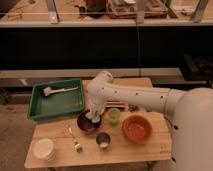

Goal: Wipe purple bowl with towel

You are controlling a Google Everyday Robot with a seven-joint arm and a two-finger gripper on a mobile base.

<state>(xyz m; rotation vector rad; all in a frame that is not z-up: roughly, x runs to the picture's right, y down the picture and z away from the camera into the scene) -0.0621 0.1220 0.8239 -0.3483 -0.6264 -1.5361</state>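
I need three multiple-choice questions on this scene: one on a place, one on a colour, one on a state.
1. Where is the gripper? A) raised high B) down at the purple bowl C) out of view
2. What colour is the cup nearest the gripper? A) green B) black C) white
3. How is the brush? A) lying in the green tray B) standing upright C) lifted in the air
Answers: B, the arm ends at the bowl's rim; A, the cup is light green; A, the brush lies flat in the tray.
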